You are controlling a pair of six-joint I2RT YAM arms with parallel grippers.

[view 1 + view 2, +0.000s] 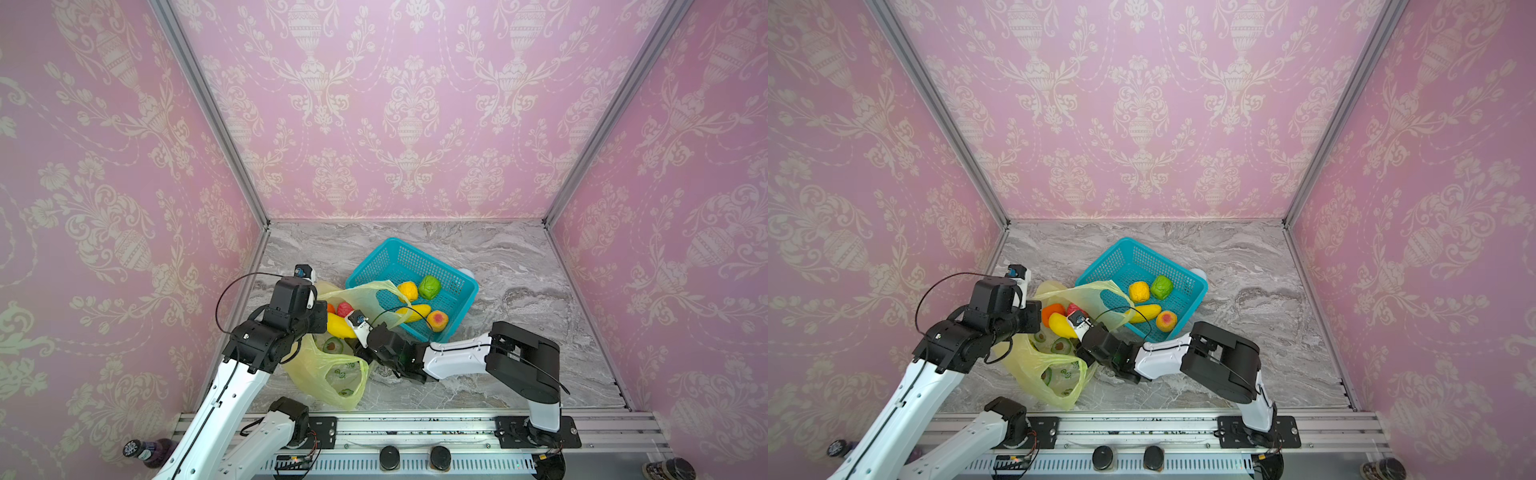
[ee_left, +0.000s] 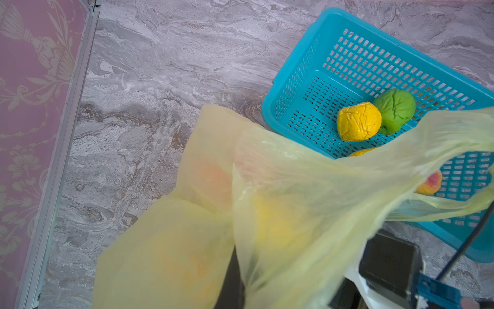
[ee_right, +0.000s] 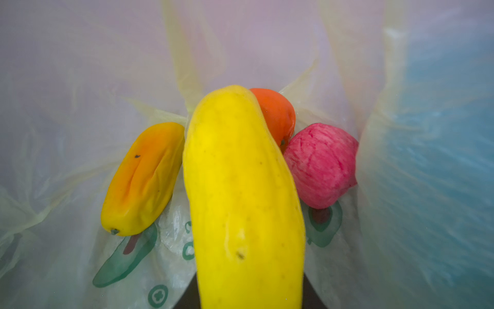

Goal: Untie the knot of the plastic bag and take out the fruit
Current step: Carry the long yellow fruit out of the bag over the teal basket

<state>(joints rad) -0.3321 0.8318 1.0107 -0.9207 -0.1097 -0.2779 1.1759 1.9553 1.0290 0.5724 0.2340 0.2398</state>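
Note:
The plastic bag [image 1: 328,374] lies at the table's front left, its mouth held open towards the basket. No knot is in view. My left gripper [image 2: 235,267] is shut on the bag's upper edge [image 2: 294,200] and holds it up. My right gripper [image 3: 250,289] reaches inside the bag, with its jaws closed against both sides of a long yellow fruit [image 3: 240,187]. Beside that fruit, in the bag, lie an orange-yellow long fruit [image 3: 141,179], an orange fruit [image 3: 278,117] and a pink-red fruit [image 3: 320,166]. Both top views show the held fruit [image 1: 338,326] [image 1: 1061,325] at the bag's mouth.
A teal basket [image 1: 374,257] stands behind the bag and holds a yellow oval fruit [image 1: 408,291], a green one [image 1: 429,286], a long yellow one [image 1: 415,312] and a peach one [image 1: 437,320]. One handle loop [image 1: 374,286] drapes over its rim. A small white object [image 1: 467,273] sits behind it.

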